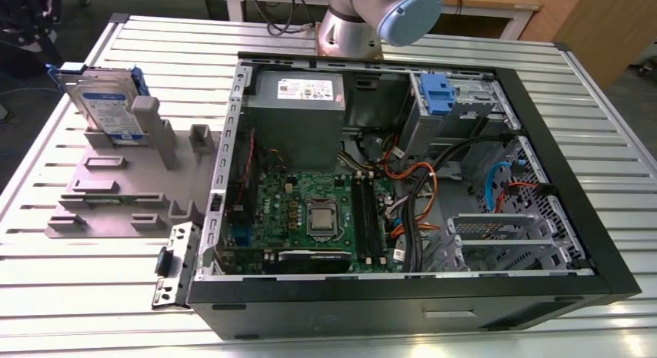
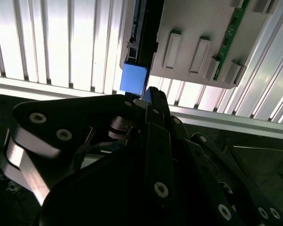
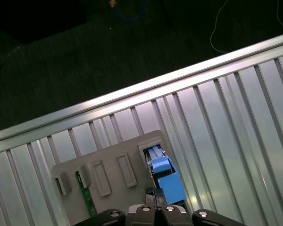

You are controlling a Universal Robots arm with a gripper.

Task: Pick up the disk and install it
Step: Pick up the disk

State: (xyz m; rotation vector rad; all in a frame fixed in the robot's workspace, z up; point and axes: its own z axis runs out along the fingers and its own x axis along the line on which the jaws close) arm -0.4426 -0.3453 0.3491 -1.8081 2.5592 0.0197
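The disk (image 1: 103, 104) is a flat silver-grey slab with a white-and-blue label and a bright blue frame around it. It stands on its edge in a grey holder (image 1: 113, 189) on the bench (image 1: 82, 312), just outside the open computer case (image 1: 411, 312), on the exterior view's left of the case and not touching it.

A tall grey post of the holder stands in front of the disk and hides part of the label. The metal side wall of the case stands between the disk and the inside of the case. Inside the case are a big grey box (image 1: 298, 92) with a white sticker, a blue tab (image 1: 436, 92) on a grey metal housing, a green board (image 1: 308, 212) and a bundle of orange and black wires (image 1: 421, 189). The robot arm (image 1: 380, 19) rises at the far side of the case.

In the second wrist view the black tool (image 2: 151, 96) looks pressed together with nothing in it. Its tip is near the blue end of the disk (image 2: 134, 77) – I cannot tell if they touch. In the first wrist view the disk (image 3: 165, 181) is seen end-on in the holder (image 3: 108, 160).
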